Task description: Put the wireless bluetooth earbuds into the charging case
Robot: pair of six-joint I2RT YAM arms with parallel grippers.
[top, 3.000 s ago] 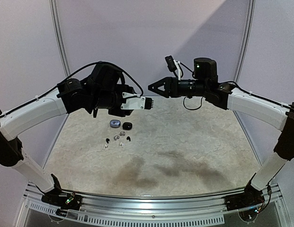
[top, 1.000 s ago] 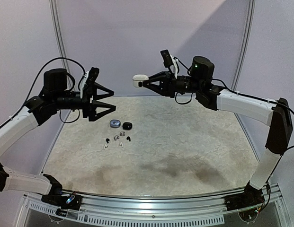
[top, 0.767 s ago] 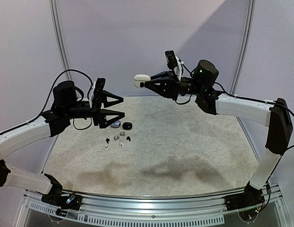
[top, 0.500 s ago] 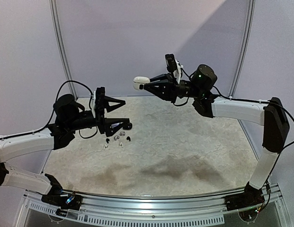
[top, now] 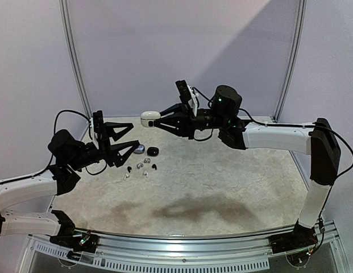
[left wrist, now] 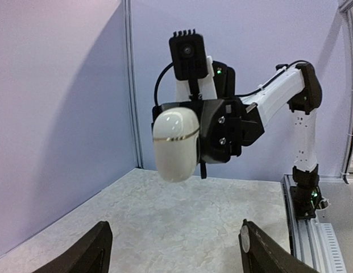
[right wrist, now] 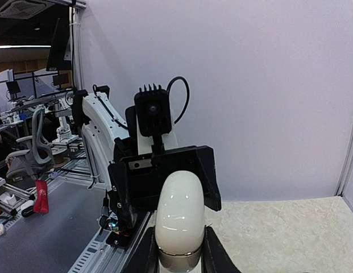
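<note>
Right gripper clamps white charging case | left gripper spread | earbuds on table below

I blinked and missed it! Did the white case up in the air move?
Yes. The white case, in the right gripper, went left and lower, nearer the left pole.

Arm shells: we see glossy white covers on the left arm and the right arm.
Joints: black housings; the right elbow is a black block.
End effectors: the left end effector and the right end effector are matte black, with triangular fingers.
Cables: we spot thin black cables at each wrist.
Camera: the wrist camera is black with a finned top, on a white bracket.
Screws: we make out small silver screw heads.
Light: a green light.
</note>
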